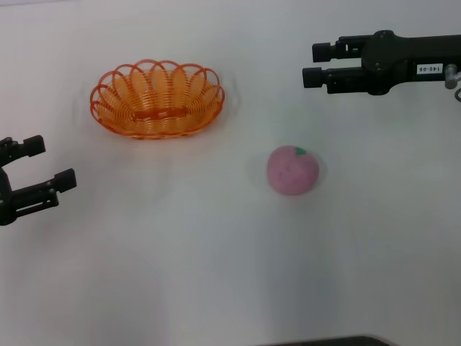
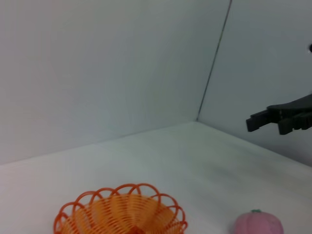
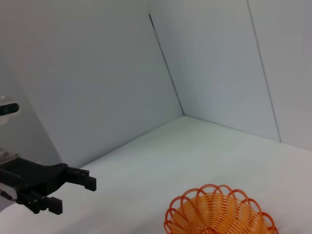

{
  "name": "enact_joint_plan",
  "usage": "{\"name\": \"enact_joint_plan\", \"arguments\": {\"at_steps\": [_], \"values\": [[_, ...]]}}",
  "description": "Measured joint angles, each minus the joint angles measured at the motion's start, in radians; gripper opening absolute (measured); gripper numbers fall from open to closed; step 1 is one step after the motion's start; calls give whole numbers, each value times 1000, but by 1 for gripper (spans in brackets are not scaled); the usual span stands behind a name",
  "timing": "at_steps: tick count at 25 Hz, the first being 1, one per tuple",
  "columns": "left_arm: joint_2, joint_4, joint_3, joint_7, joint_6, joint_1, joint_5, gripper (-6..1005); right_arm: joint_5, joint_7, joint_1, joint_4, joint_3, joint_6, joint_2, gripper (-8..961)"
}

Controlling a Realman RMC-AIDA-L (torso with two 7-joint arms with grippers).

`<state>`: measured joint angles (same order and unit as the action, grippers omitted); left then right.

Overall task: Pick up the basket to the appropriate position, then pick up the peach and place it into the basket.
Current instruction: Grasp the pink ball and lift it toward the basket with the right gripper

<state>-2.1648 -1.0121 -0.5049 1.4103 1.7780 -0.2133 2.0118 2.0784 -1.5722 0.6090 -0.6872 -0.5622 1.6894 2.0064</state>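
The orange wire basket (image 1: 157, 99) sits empty on the white table left of centre; it also shows in the left wrist view (image 2: 120, 212) and the right wrist view (image 3: 220, 213). The pink peach (image 1: 293, 169) with a green stem spot lies on the table right of centre, apart from the basket; it shows in the left wrist view (image 2: 259, 223) too. My left gripper (image 1: 43, 163) is open and empty at the left edge, below and left of the basket. My right gripper (image 1: 317, 63) is open and empty at the far right, beyond the peach.
The white table (image 1: 216, 252) is bounded by white walls at the back and sides (image 2: 122, 63). A dark edge (image 1: 324, 340) shows at the bottom of the head view.
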Motion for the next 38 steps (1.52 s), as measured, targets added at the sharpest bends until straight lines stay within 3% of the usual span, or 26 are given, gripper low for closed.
{"name": "enact_joint_plan", "arguments": {"at_steps": [7,9,18,22,27,32,38], "values": [[-2,4,2,-1,-19,8,2,891,0,-33,15,-18,-5,-5,-13,684],[-2,5,2,-1,-20,8,2,891,1,-69,26,-47,-8,5,-22,684],[-3,6,1,-1,-19,11,17,891,59,-366,68,-446,-127,72,-55,685],[-2,6,-3,12,-12,5,38,891,166,-476,136,-601,-137,174,-38,685],[1,-2,-6,23,5,3,50,891,337,-540,233,-688,-168,259,-9,685],[4,-5,-1,25,46,-1,61,891,507,-551,294,-688,-254,277,19,685],[5,-20,1,38,72,-4,79,891,560,-559,318,-629,-358,265,39,686]]}}
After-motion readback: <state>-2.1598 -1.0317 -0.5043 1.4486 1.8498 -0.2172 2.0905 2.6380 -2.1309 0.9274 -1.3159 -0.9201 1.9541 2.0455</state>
